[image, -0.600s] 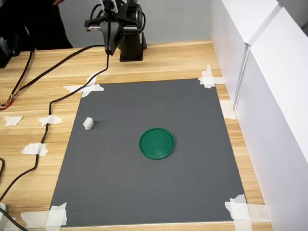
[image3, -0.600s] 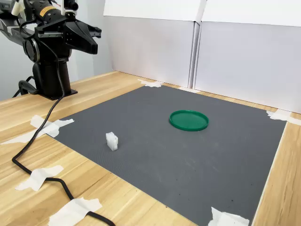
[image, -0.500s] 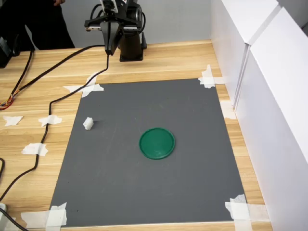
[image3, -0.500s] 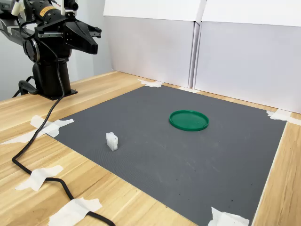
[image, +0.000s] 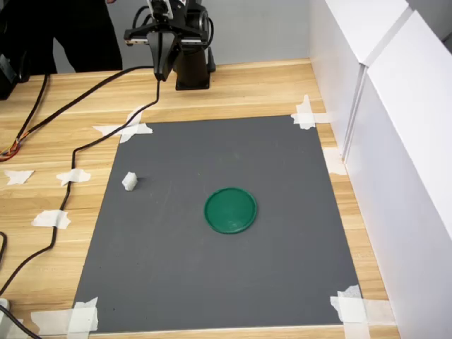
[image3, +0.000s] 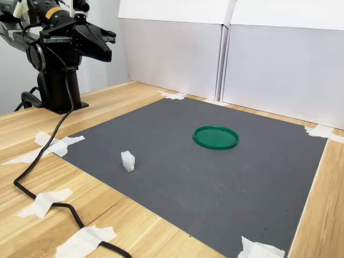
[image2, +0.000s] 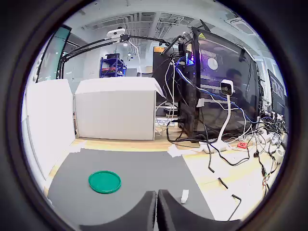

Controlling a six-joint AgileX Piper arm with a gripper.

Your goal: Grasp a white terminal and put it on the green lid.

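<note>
1. In the first exterior view, the gripper is seen raised near the arm's base at the far edge of the wooden table, off the grey mat. Its jaws are drawn together and nothing is held. The white terminal is found on the mat near the first exterior view's left edge of it, well apart from the green lid, which lies flat near the mat's middle.

2. In the wrist view, the two fingers are seen pressed together with only a thin seam between them, and nothing is gripped. The white terminal and the green lid are shown on the mat, on opposite sides of the fingertips.

3. In the second exterior view, the gripper is held high above the table beside the base. The white terminal stands upright near the mat's front edge; the green lid lies farther back, untouched.
</note>
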